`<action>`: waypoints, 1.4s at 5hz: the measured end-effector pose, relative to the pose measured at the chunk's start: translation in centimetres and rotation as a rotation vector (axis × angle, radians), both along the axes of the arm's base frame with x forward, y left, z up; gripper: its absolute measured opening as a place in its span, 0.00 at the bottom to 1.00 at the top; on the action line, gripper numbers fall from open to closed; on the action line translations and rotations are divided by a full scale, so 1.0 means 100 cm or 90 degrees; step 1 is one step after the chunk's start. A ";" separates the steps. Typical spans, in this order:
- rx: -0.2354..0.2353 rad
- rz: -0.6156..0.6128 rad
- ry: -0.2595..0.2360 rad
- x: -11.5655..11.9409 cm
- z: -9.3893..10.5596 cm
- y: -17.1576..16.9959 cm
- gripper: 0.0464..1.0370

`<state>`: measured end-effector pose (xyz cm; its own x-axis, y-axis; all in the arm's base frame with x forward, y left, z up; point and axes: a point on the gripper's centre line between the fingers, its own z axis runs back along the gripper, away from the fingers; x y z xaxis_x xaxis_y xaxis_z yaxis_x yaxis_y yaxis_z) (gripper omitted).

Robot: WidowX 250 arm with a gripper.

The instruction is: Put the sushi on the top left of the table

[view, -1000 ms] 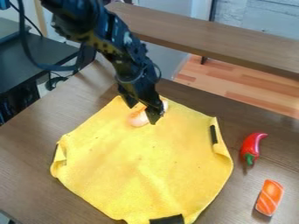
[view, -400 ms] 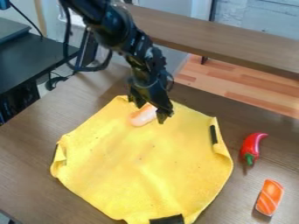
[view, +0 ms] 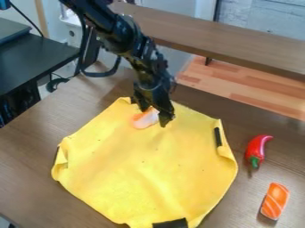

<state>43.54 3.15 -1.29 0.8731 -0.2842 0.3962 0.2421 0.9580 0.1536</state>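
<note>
No text, label, brand or number can be read. No sign is legible either.

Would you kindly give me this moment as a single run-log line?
end effector: open, at orange-and-white piece | that piece: on yellow cloth | red pepper: on table | striped sushi: on table
</note>
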 end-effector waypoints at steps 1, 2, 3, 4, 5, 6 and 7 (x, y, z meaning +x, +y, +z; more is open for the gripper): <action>0.004 -0.005 0.010 0.008 -0.006 0.004 0.91; 0.000 -0.003 0.024 0.009 -0.011 0.005 0.63; -0.014 -0.001 0.024 0.008 -0.011 0.005 0.57; -0.036 0.008 0.027 0.002 -0.011 0.013 0.57; -0.062 0.036 0.022 -0.003 -0.002 0.034 0.57; -0.090 0.074 0.023 -0.004 0.008 0.064 0.57; -0.111 0.094 0.051 -0.008 0.004 0.095 0.57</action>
